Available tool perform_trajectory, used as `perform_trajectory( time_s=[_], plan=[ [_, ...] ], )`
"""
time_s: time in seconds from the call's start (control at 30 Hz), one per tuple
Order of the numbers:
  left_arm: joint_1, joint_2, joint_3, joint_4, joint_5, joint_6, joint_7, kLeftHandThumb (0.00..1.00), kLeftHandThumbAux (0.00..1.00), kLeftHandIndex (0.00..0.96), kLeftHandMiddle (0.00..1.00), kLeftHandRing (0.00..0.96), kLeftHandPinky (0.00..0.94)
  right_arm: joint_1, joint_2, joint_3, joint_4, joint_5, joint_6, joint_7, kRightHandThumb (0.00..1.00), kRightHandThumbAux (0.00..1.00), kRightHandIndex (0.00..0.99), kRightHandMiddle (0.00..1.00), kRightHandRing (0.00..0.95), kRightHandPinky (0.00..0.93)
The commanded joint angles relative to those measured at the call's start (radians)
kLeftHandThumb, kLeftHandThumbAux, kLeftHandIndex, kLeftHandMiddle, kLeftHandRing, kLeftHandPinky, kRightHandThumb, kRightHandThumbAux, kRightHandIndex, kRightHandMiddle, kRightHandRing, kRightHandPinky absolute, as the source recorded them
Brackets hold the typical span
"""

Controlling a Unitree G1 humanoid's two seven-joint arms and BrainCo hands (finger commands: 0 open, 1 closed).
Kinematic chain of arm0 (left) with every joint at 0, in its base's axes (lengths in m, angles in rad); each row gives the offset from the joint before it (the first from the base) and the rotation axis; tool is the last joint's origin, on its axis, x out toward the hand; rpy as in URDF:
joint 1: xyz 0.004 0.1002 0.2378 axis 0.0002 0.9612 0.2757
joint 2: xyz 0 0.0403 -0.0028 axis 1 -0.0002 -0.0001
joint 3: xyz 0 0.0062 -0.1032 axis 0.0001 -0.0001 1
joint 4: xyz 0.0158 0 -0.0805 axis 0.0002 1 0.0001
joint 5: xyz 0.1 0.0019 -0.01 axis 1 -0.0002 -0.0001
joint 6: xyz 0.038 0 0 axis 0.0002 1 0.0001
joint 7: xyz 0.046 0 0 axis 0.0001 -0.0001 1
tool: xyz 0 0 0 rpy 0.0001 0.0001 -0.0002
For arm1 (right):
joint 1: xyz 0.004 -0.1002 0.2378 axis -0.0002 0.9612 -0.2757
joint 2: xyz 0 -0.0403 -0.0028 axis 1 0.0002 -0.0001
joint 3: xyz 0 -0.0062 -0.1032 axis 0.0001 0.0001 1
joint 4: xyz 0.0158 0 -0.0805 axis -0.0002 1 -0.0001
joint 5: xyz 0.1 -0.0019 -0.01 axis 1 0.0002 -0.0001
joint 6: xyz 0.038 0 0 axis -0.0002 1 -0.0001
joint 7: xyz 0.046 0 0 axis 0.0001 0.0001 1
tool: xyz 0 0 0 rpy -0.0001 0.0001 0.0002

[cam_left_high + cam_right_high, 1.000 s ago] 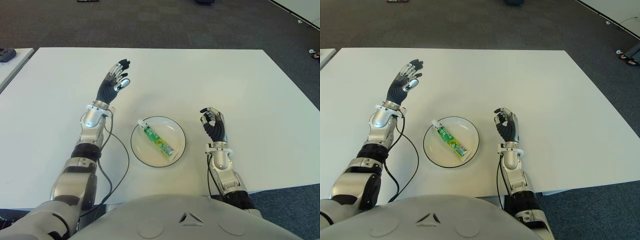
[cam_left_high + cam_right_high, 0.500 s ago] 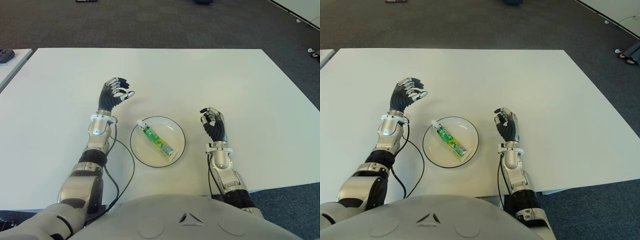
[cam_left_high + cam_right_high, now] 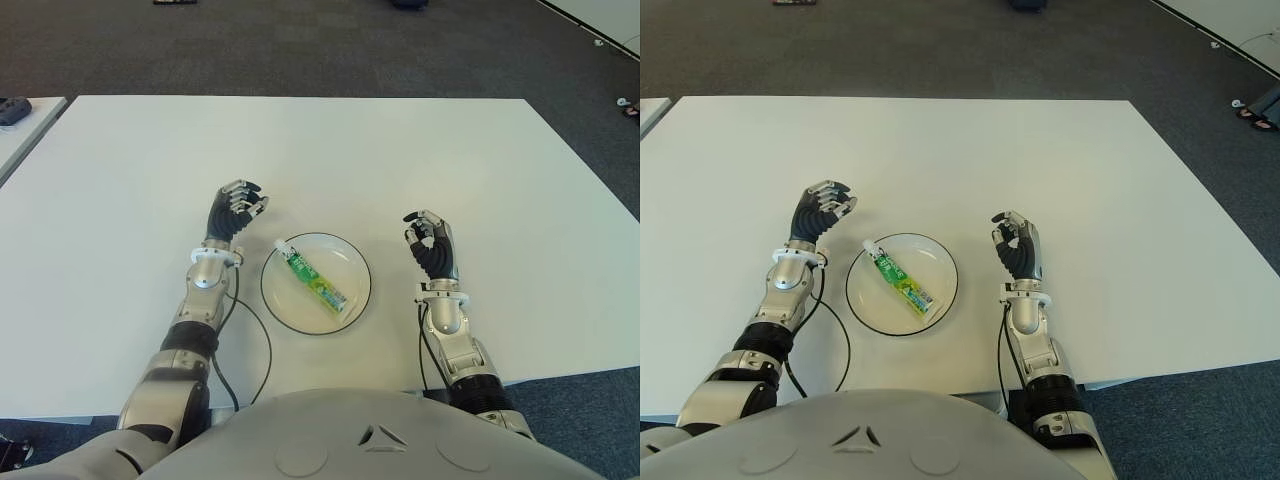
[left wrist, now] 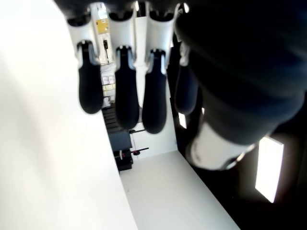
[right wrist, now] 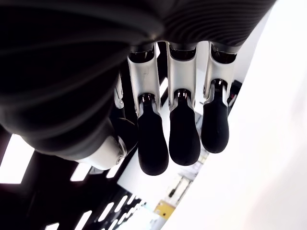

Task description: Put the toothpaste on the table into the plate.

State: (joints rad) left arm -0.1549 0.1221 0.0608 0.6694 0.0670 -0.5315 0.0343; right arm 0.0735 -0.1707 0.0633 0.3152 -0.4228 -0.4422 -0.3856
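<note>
A green toothpaste tube [image 3: 316,283] with a white cap lies diagonally inside the round white plate [image 3: 350,262] on the white table [image 3: 330,150]. My left hand [image 3: 236,209] is just left of the plate, fingers curled and holding nothing. My right hand [image 3: 431,242] is to the right of the plate, fingers curled as well, also with nothing in it. Both wrist views show only curled fingers with nothing held between them.
A black cable [image 3: 262,350] loops on the table beside my left forearm, near the plate's front left. The table's front edge runs close to my body. A second table's corner [image 3: 18,112] shows at the far left. Dark carpet lies beyond.
My left hand has lowered beside the plate, its fingers curling from spread to closed. The right hand has stayed put. The toothpaste has not moved.
</note>
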Motion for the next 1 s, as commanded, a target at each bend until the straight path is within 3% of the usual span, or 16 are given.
perform_trajectory(
  time_s=[0.03,0.37,0.87,1.0],
  plan=[
    [0.034,-0.009,-0.01,-0.011,0.016,-0.006,0.016,0.693,0.721,0.434,0.582,0.565,0.55,-0.002,0.005,-0.001,-0.003,0.015,0.009,0.011,0.699,0.733,0.43,0.683,0.672,0.586],
    [0.098,-0.002,-0.036,-0.018,0.043,-0.013,0.011,0.7,0.719,0.434,0.593,0.585,0.568,0.006,0.008,-0.012,-0.022,0.058,-0.008,0.038,0.694,0.736,0.428,0.651,0.648,0.582],
    [0.162,-0.003,-0.045,-0.028,0.066,-0.023,0.039,0.697,0.719,0.433,0.588,0.584,0.554,-0.008,0.016,-0.018,0.015,0.044,-0.038,-0.009,0.696,0.734,0.428,0.6,0.593,0.526],
    [0.168,-0.007,-0.038,-0.019,0.065,-0.028,0.056,0.697,0.719,0.433,0.591,0.592,0.573,-0.006,0.019,-0.012,-0.006,0.044,-0.033,-0.002,0.696,0.734,0.428,0.608,0.602,0.567]
  ],
)
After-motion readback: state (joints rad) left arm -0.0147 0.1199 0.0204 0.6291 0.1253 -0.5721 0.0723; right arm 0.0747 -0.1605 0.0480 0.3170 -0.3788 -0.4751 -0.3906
